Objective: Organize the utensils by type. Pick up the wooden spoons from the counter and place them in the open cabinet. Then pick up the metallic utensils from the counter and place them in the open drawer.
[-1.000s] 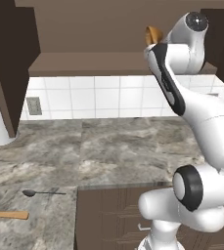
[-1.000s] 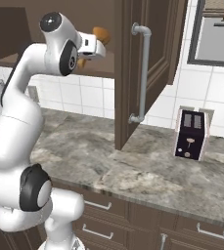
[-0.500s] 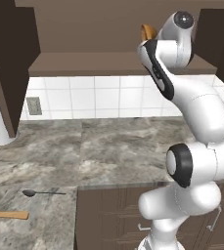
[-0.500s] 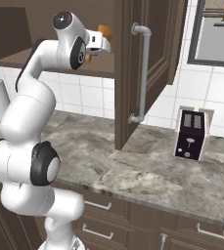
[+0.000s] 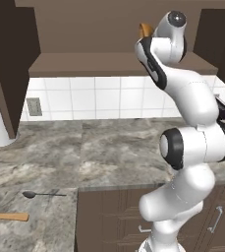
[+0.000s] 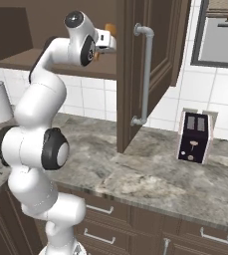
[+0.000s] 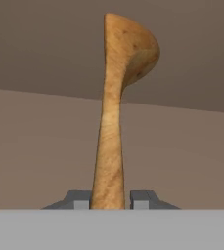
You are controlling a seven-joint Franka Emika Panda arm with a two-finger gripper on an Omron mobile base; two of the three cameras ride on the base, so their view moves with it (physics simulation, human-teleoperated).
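Up at the open cabinet (image 5: 109, 64), the arm reaches high and holds the gripper (image 7: 110, 200) level with the shelf opening. Both fingertips (image 7: 81, 199) press against the handle of a wooden spoon (image 7: 114, 117), one on each side, so the fingers are clamped on it. The hand view shows the spoon running straight out from the gripper, its bowl at the far end turned edge-on, over the flat brown shelf and in front of the darker back panel. No part of the spoon visibly touches shelf or panel; bare shelf lies to either side of it. From the left base view, only the spoon's tan end shows above the arm's upper link, over the right part of the shelf, with the shelf's front edge running below it.

The right base view shows the open cabinet door (image 6: 150, 69) standing just right of the hand, its vertical bar handle (image 6: 144, 74) close beside the gripper.

Lower down, the counter (image 5: 109, 152) carries a dark thin utensil (image 5: 42, 195) near its front left edge, and a second wooden spoon (image 5: 7, 216) lies nearer the camera at the frame's left edge, only its handle visible. A toaster (image 6: 194, 137) stands on the counter well right of the door, against the tiled wall.
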